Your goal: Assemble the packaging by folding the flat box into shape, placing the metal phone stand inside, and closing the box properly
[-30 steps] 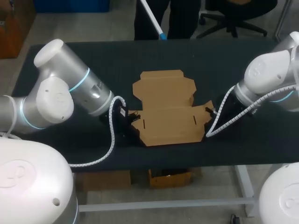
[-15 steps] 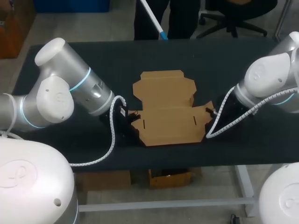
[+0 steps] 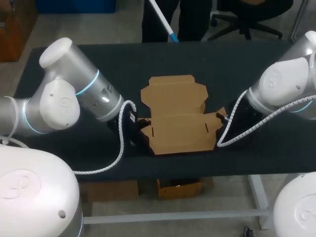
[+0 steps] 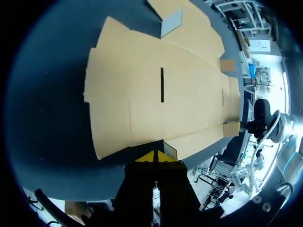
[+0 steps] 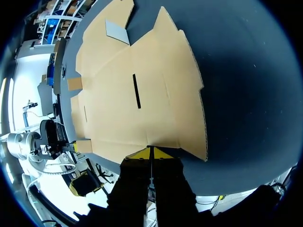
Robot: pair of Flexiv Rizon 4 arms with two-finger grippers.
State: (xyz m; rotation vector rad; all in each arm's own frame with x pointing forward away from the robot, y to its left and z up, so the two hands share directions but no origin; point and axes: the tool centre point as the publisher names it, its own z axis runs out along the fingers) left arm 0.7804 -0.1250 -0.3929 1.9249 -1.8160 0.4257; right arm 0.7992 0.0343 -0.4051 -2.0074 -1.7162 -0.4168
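Lying unfolded at the middle of the dark table (image 3: 237, 59), flat cardboard box (image 3: 177, 118), left end effector (image 4: 155, 156) pressed together at its 9 o'clock edge, right end effector (image 5: 150, 152) pressed together at its 3 o'clock edge

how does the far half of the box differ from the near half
The far half is narrower, the near half wider. The near half has two dark slits; the far half shows none. The near half has a small flap at each end; the far half notched corners and small side tabs near the fold. Both are plain brown card, joined along a fold and not yet folded up.
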